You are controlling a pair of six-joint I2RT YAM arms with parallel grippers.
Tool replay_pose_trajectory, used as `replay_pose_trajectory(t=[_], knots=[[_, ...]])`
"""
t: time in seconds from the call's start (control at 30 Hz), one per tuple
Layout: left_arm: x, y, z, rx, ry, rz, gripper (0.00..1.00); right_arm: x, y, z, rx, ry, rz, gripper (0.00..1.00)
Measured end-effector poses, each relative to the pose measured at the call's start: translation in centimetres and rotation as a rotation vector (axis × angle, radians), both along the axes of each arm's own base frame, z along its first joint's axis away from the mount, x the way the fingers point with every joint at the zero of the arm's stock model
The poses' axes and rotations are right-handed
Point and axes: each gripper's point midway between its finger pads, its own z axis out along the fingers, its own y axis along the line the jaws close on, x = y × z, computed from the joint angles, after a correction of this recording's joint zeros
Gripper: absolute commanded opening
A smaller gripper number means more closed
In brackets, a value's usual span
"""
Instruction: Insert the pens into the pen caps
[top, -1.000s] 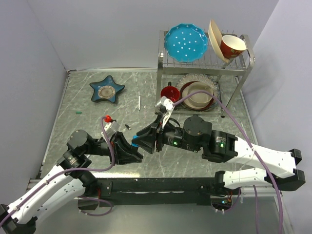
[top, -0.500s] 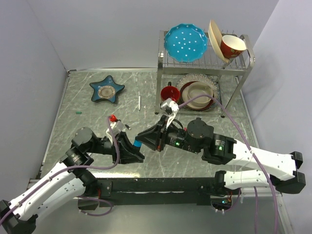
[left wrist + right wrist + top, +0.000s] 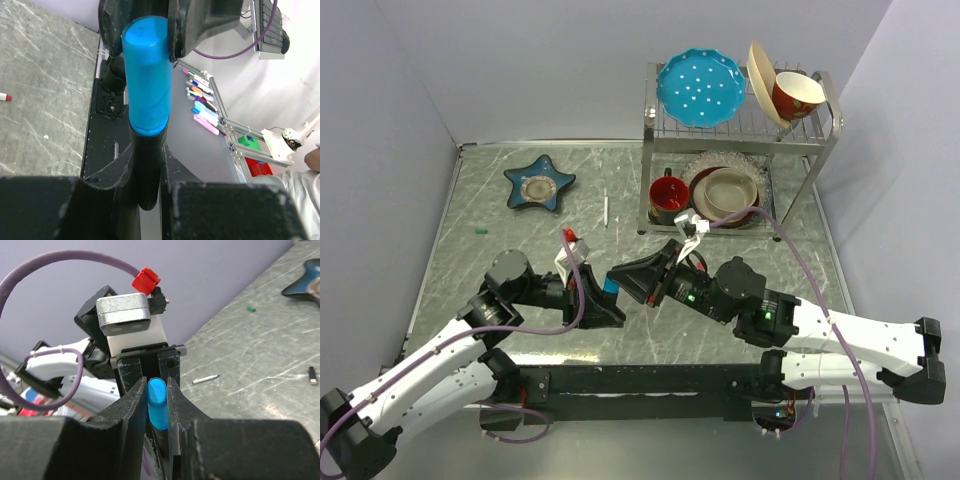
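Note:
A thick black marker (image 3: 146, 165) stands upright between my left gripper's fingers, and the left gripper (image 3: 147, 172) is shut on it. A bright blue pen cap (image 3: 146, 75) sits on its upper end. My right gripper (image 3: 157, 390) is shut on that blue cap (image 3: 158, 407), its jaws pressing both sides. In the top view both grippers meet tip to tip above the table's near middle, left gripper (image 3: 603, 306) and right gripper (image 3: 626, 281), with the blue cap (image 3: 609, 288) between them. A thin white pen (image 3: 606, 209), a teal cap (image 3: 480, 231), a black cap (image 3: 312, 375) and a red-tipped pen (image 3: 5, 96) lie on the table.
A blue star-shaped dish (image 3: 538, 184) lies at the back left. A metal dish rack (image 3: 825, 150) at the back right holds a blue plate (image 3: 700, 88), bowls and a red mug (image 3: 667, 190). Another thin grey pen (image 3: 205, 379) lies on the black beam at the table's front edge.
Both grippers have shifted to the right together with the marker. The right gripper's jaws have closed onto the blue cap. The left gripper's hold has stayed the same.

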Motion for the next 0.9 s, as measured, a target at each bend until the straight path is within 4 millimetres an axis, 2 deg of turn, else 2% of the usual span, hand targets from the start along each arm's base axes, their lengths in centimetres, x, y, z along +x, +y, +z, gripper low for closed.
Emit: replay_pose_trajectory(t=[0.2,0.47,0.77,0.9], knots=[[0.7,-0.5,-0.1,0.020,0.022,0.004,0.01,0.8,-0.8,-0.4,0.005,0.011,-0.073,0.00],[1.4,-0.7,-1.4,0.064,0.079,-0.003,0.01,1.7,-1.5,-2.1,-0.034,0.025,-0.186,0.00],[1.1,-0.2,-2.3,0.094,0.122,-0.060,0.01,1.5,-1.4,-3.3,-0.049,0.017,-0.190,0.00],[1.1,0.1,-2.2,0.095,0.119,-0.072,0.01,1.4,-1.1,-3.2,-0.034,0.006,-0.178,0.00]])
